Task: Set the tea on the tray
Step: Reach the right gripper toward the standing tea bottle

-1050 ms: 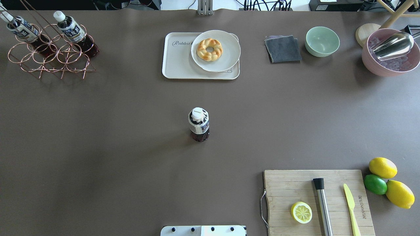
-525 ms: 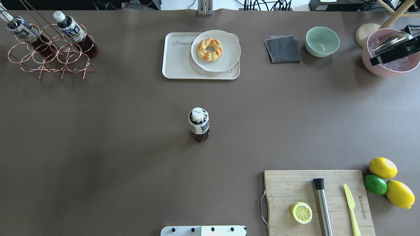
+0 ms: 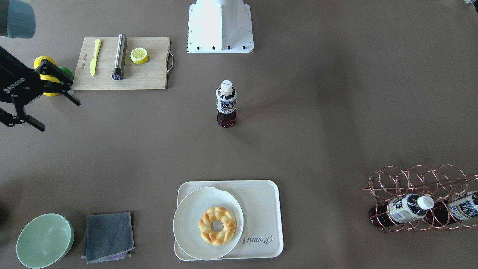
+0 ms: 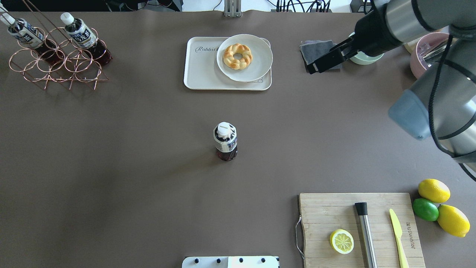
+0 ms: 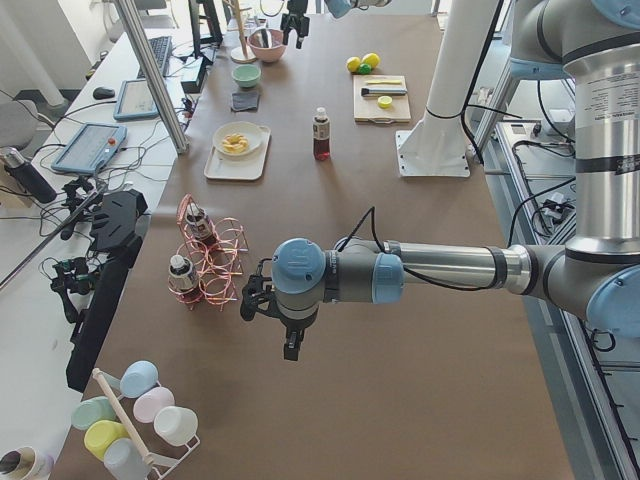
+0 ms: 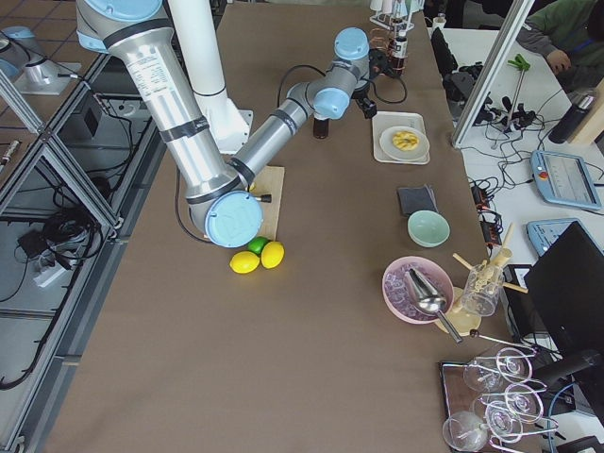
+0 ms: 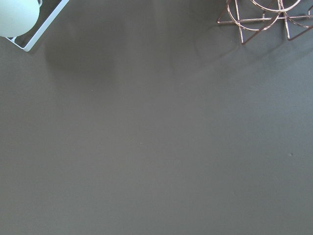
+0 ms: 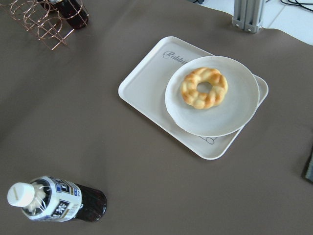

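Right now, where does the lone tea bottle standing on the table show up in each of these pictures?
Front-facing: the tea is at centre, above the tray.
Overhead: the tea is at centre, below the tray.
Exterior left: the tea is upper middle, right of the tray.
Exterior right: the tea is top centre, left of the tray.
Left wrist: not in it.
Right wrist: the tea is bottom left.
Shared landmark: the tray.

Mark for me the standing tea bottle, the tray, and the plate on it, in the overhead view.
tea (image 4: 225,141): overhead view, on its printed label.
tray (image 4: 202,70): overhead view, on the bare floor below its lettering.
plate (image 4: 262,59): overhead view, on its bare right side.
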Robot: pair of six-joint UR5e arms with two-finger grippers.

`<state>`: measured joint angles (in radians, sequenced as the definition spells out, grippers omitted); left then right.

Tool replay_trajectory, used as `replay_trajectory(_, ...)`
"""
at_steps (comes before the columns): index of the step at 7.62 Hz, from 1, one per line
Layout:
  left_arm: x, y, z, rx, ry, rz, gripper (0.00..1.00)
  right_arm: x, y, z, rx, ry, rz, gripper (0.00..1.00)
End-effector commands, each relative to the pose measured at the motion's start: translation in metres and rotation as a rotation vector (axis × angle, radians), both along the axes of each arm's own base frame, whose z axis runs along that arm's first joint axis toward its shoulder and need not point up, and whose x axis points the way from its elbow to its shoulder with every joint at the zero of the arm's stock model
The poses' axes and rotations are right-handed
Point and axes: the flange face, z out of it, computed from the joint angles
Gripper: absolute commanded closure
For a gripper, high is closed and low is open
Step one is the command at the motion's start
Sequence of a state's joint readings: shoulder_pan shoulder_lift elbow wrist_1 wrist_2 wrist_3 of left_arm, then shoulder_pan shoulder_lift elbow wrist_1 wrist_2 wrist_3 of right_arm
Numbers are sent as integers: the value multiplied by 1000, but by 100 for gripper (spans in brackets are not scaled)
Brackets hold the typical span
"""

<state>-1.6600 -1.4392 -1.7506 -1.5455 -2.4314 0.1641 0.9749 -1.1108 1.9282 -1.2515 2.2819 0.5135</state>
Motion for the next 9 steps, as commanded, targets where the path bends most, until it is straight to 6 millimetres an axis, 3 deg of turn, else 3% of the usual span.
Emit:
replay_trajectory(1, 0, 1, 3, -7, 1, 0, 3, -124, 80, -40, 97, -113, 134, 0)
replay_trajectory(2, 0, 1, 3, -9, 1, 0, 3, -166, 114, -45, 128, -113, 185, 0)
replay_trajectory(3, 0, 1, 4, -11, 1, 0, 3, -187, 135, -50, 149, -115, 210, 0)
replay_trajectory(7, 0, 2, 5, -12, 1, 0, 3, -230, 185, -50, 158, -105, 301, 1)
replay_trajectory(9, 0, 2, 5, -12, 1, 0, 3, -234, 189, -49, 162, -101, 315, 3)
